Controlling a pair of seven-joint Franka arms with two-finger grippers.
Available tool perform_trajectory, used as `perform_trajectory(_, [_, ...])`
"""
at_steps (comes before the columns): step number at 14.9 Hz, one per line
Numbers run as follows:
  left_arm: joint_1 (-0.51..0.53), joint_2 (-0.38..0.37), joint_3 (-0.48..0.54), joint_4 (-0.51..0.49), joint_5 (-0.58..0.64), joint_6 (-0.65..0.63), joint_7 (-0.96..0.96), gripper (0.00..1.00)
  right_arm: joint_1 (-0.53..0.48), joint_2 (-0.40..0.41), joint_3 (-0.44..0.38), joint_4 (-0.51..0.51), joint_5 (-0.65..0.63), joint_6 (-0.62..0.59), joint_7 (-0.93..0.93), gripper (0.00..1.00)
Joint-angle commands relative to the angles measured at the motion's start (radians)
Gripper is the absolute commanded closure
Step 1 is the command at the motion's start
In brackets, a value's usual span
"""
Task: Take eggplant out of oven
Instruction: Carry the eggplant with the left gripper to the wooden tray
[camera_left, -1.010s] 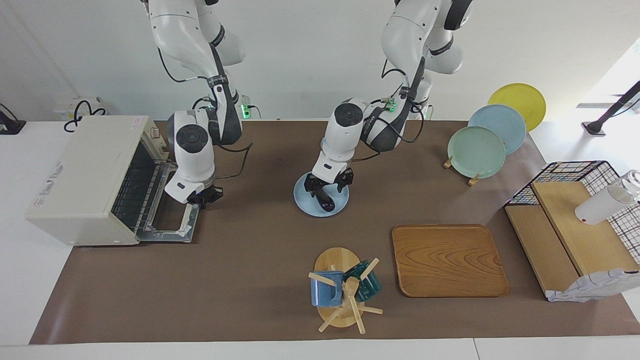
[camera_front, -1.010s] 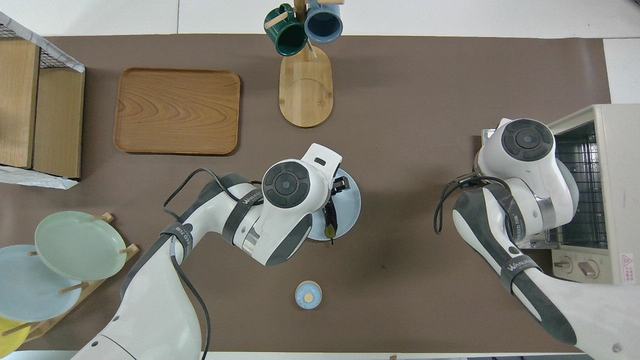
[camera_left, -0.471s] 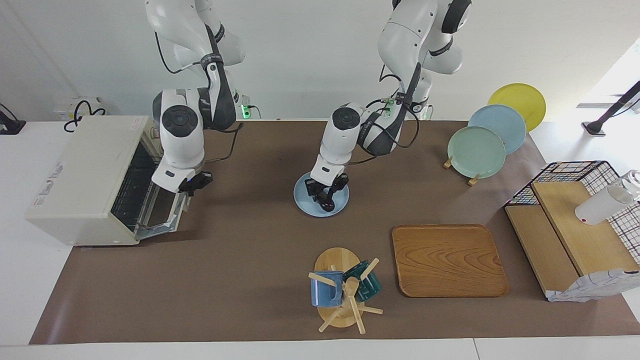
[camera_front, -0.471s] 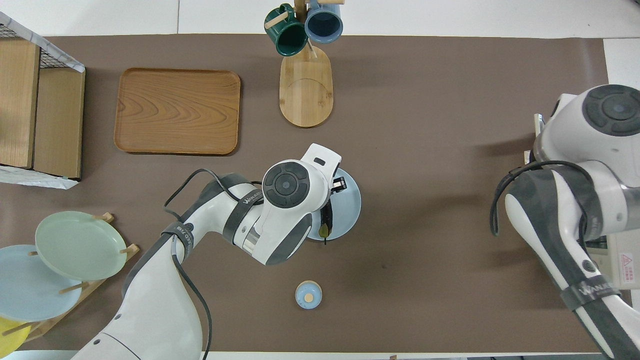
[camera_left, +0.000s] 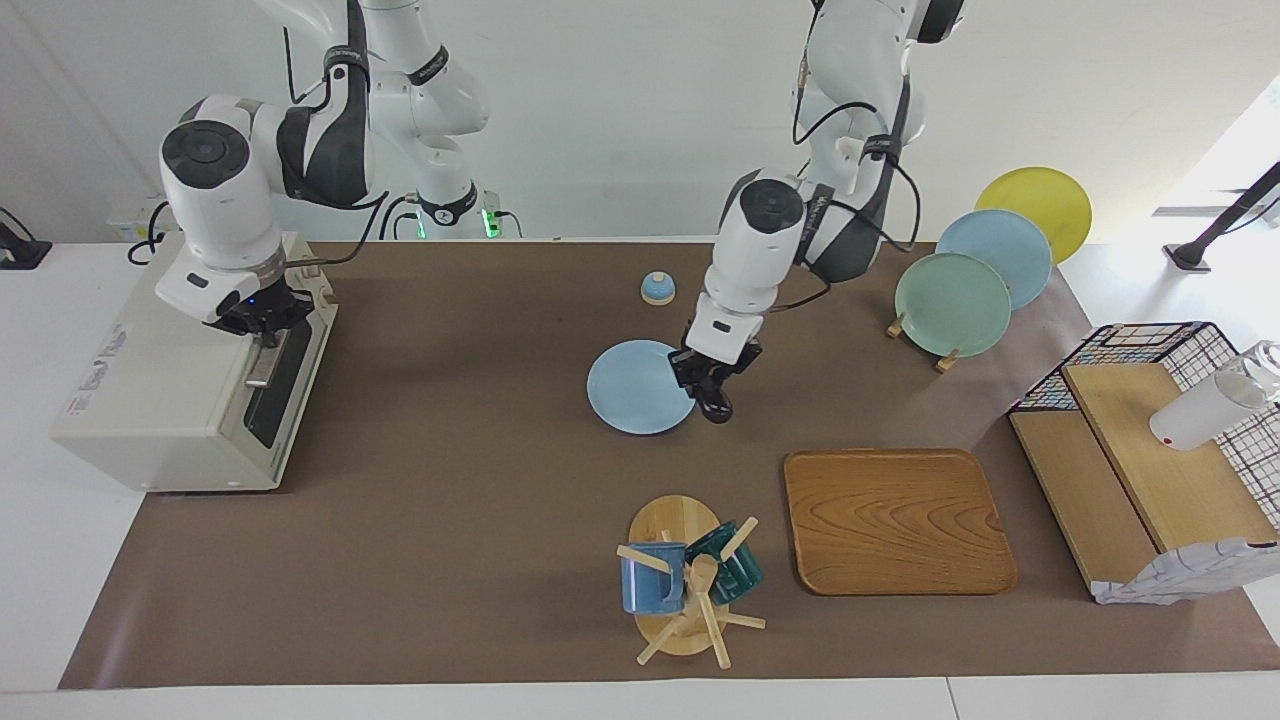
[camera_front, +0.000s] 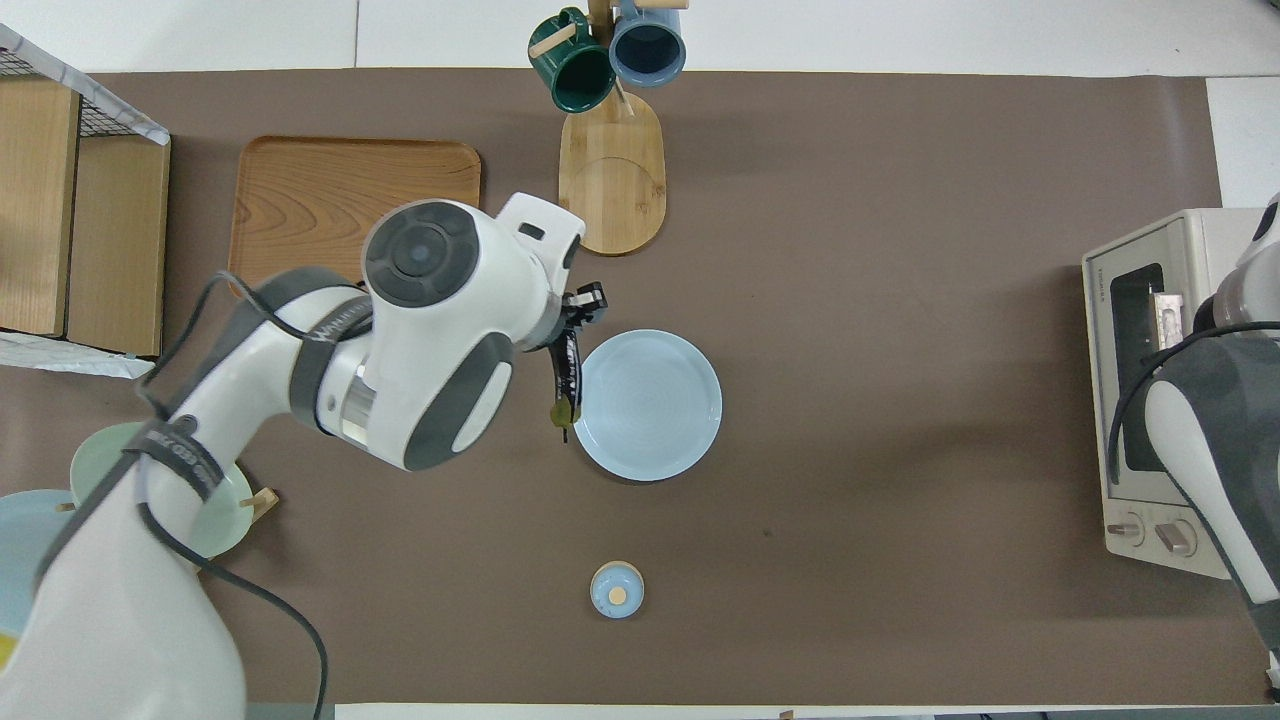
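The eggplant (camera_left: 716, 405) is dark and slim and hangs from my left gripper (camera_left: 708, 385), which is shut on it. It is held well above the table beside the rim of the light blue plate (camera_left: 630, 390), toward the left arm's end. In the overhead view the eggplant (camera_front: 566, 385) lies along the plate's (camera_front: 660, 420) edge under the left gripper (camera_front: 573, 335). The cream-white oven (camera_left: 170, 380) stands at the right arm's end with its dark glass door shut. My right gripper (camera_left: 265, 322) is at the top of the door by the handle. The oven also shows in the overhead view (camera_front: 1150, 260).
A small blue lidded knob (camera_left: 657, 288) sits nearer to the robots than the plate. A mug rack (camera_left: 685, 585) and a wooden tray (camera_left: 895, 520) lie farther out. A plate rack (camera_left: 955, 300) and a wire basket with wooden boards (camera_left: 1150, 450) stand at the left arm's end.
The right gripper swung the oven door up from flat open to shut. The left gripper lifted the eggplant off the plate and moved it toward the left arm's end, past the plate's rim.
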Motion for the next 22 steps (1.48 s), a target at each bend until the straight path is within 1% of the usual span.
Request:
perform_trajectory(1, [0.114, 0.052, -0.004, 0.079, -0.007, -0.031, 0.132, 1.0, 0.008, -0.041, 0.016, 0.104, 0.124, -0.142, -0.003, 0.82])
perform_trajectory(2, [0.152, 0.055, -0.004, 0.079, -0.009, -0.029, 0.196, 1.0, 0.013, -0.036, 0.02, 0.147, 0.145, -0.174, 0.0, 0.77])
perform_trajectory(3, [0.197, 0.057, -0.004, 0.079, -0.011, -0.026, 0.256, 1.0, 0.022, -0.028, 0.023, 0.186, 0.169, -0.193, 0.002, 0.66])
perform_trajectory(4, [0.244, 0.067, -0.004, 0.079, -0.011, -0.017, 0.314, 1.0, 0.021, -0.025, 0.023, 0.195, 0.201, -0.187, 0.005, 0.41])
perform_trajectory(5, [0.289, 0.09, -0.004, 0.08, -0.001, -0.011, 0.364, 1.0, 0.016, -0.025, 0.022, 0.195, 0.249, -0.175, 0.013, 0.0])
perform_trajectory(6, [0.312, 0.119, -0.002, 0.1, 0.008, -0.006, 0.408, 1.0, 0.017, -0.019, 0.022, 0.201, 0.261, -0.175, 0.031, 0.0])
perform_trajectory(8, [0.335, 0.213, 0.001, 0.203, 0.035, -0.009, 0.453, 1.0, 0.025, -0.015, 0.023, 0.23, 0.257, -0.194, 0.091, 0.0])
perform_trajectory(9, [0.352, 0.272, 0.001, 0.264, 0.057, -0.008, 0.453, 1.0, 0.031, 0.004, 0.025, 0.261, 0.251, -0.207, 0.124, 0.0])
perform_trajectory(11, [0.355, 0.371, 0.001, 0.371, 0.08, -0.002, 0.456, 1.0, 0.037, 0.018, 0.025, 0.286, 0.246, -0.216, 0.14, 0.0])
perform_trajectory(12, [0.357, 0.388, 0.001, 0.378, 0.089, 0.033, 0.461, 1.0, 0.037, 0.019, 0.025, 0.292, 0.246, -0.233, 0.142, 0.0])
perform_trajectory(14, [0.36, 0.385, 0.001, 0.352, 0.109, 0.082, 0.47, 1.0, 0.04, 0.013, 0.028, 0.278, 0.246, -0.239, 0.149, 0.0])
perform_trajectory(16, [0.36, 0.384, 0.001, 0.347, 0.112, 0.079, 0.471, 1.0, 0.056, 0.037, 0.02, 0.287, 0.241, -0.248, 0.174, 0.0])
perform_trajectory(19, [0.361, 0.376, 0.001, 0.323, 0.109, 0.087, 0.496, 1.0, 0.056, 0.036, 0.025, 0.289, 0.241, -0.259, 0.174, 0.0])
perform_trajectory(20, [0.361, 0.376, 0.001, 0.323, 0.109, 0.083, 0.494, 0.55, 0.048, 0.025, 0.023, 0.289, 0.241, -0.257, 0.174, 0.0])
perform_trajectory(21, [0.361, 0.374, 0.001, 0.326, 0.109, 0.072, 0.496, 0.01, 0.045, 0.024, 0.019, 0.277, 0.248, -0.247, 0.171, 0.0])
perform_trajectory(22, [0.363, 0.374, 0.001, 0.33, 0.109, 0.066, 0.494, 0.0, 0.041, 0.024, 0.019, 0.278, 0.249, -0.248, 0.174, 0.0])
